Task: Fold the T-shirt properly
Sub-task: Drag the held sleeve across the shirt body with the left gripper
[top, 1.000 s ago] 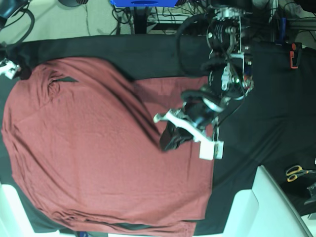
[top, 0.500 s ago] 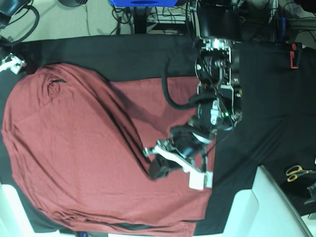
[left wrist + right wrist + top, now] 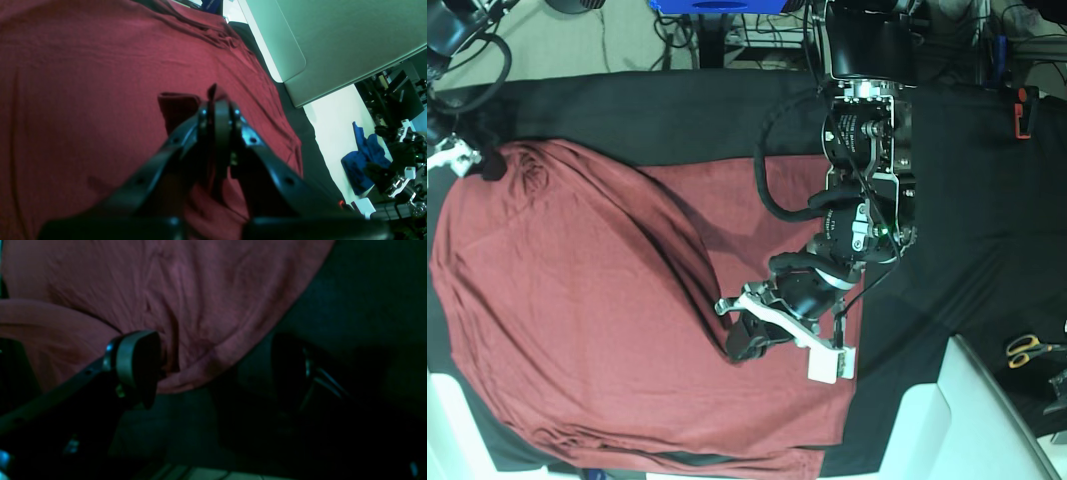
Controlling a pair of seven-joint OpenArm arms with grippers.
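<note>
The base view is evenly and fairly brightly lit from above, sharp across most of the frame, with a slight cool cast; the black table cloth (image 3: 677,120) swallows detail, and a dark soft shadow runs along the raised fold of the T-shirt (image 3: 577,300). The left wrist view is well lit but tinted green and blue, the pale surface at upper right nearly glaring, while the left gripper (image 3: 217,110) close to the lens is blurred and almost silhouetted. The right wrist view is very dim, murky and grainy, its lower half nearly black; the right gripper (image 3: 213,363) is soft and out of focus.
</note>
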